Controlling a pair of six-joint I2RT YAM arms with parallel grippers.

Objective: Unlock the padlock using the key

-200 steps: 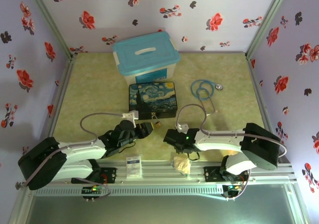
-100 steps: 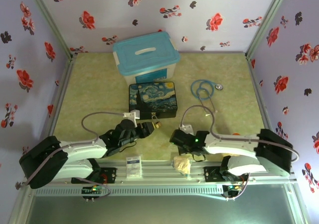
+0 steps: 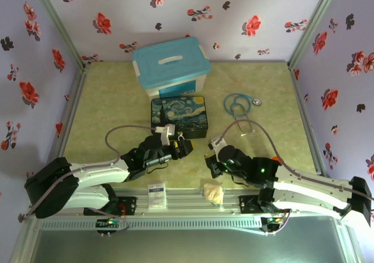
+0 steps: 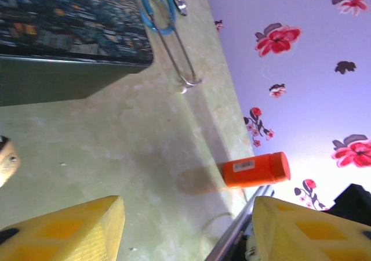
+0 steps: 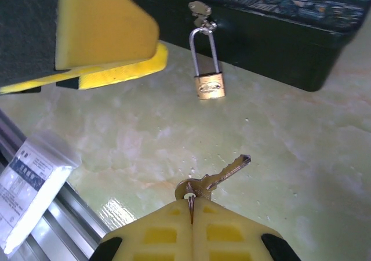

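Ahead of my right fingers (image 5: 174,232), which are clamped together on the bow of the key (image 5: 217,174), the padlock (image 5: 209,87) hangs by its shackle from the clasp (image 5: 200,8) of the painted box (image 5: 278,29). It dangles just above the tabletop (image 5: 301,156). The key juts forward and off to the right of the lock, not lined up with it. I hold only the rim of the bow, so I expect the key could swivel or slip if its tip meets resistance. My left fingers (image 4: 64,226) are spread apart, off to the left of the padlock and not touching it. If I push the key up now, the loose lock will probably swing away. I cannot see the keyhole, so I might miss it.
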